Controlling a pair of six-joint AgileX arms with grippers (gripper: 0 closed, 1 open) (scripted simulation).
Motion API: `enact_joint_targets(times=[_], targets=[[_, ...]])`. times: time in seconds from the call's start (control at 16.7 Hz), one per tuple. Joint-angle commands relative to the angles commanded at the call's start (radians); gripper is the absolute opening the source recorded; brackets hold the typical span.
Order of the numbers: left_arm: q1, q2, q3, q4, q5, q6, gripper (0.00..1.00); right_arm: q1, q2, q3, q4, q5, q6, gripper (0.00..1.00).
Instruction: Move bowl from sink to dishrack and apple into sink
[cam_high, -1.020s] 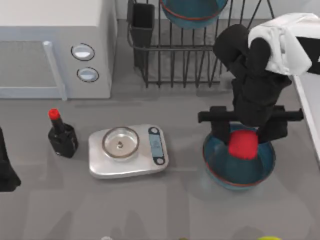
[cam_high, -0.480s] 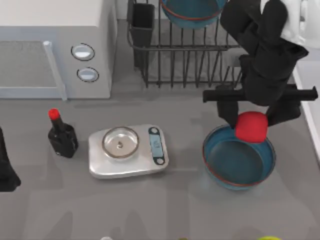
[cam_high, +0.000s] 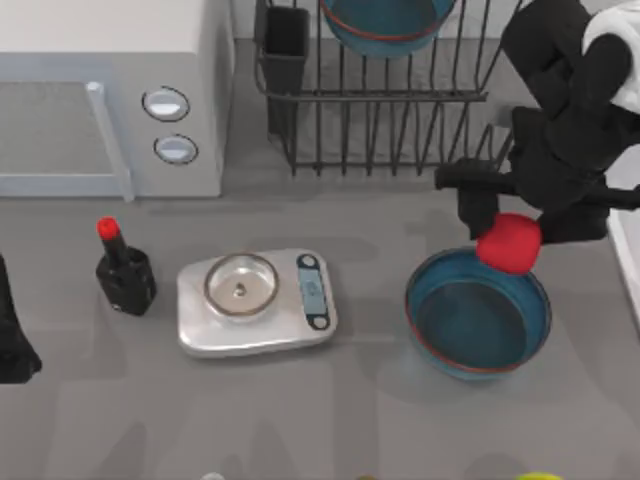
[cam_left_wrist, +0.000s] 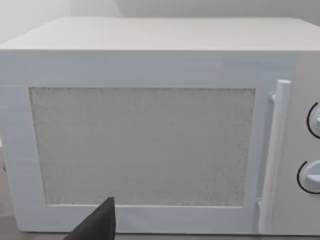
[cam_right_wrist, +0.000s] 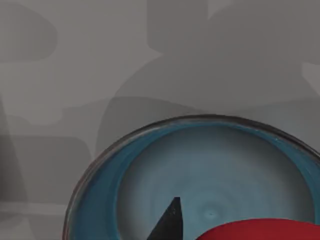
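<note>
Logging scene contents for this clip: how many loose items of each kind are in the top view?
Bowls: 2, one on the table, one in the dishrack
Apple: 1, in the right hand
Bottle: 1
Scale: 1
Total: 5

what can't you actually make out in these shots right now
- Sink: top view, cut off by the right edge and covered by the right arm; its basin is hidden.
- Bowl in the dishrack: top view, cut off by the top edge.
- Apple: in the right gripper, its sides are hidden by the fingers; right wrist view cuts it at the edge.
- Left gripper: left wrist view, one dark tip before the microwave.
</note>
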Motion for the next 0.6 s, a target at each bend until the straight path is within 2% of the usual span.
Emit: enact_joint_targets(times=[0.6], targets=[[0.000,0.000,0.000,0.000,0.000,0.000,1.00,-0.426,-0.177,-0.472,0.977,-0.265,-0.208,0.00]])
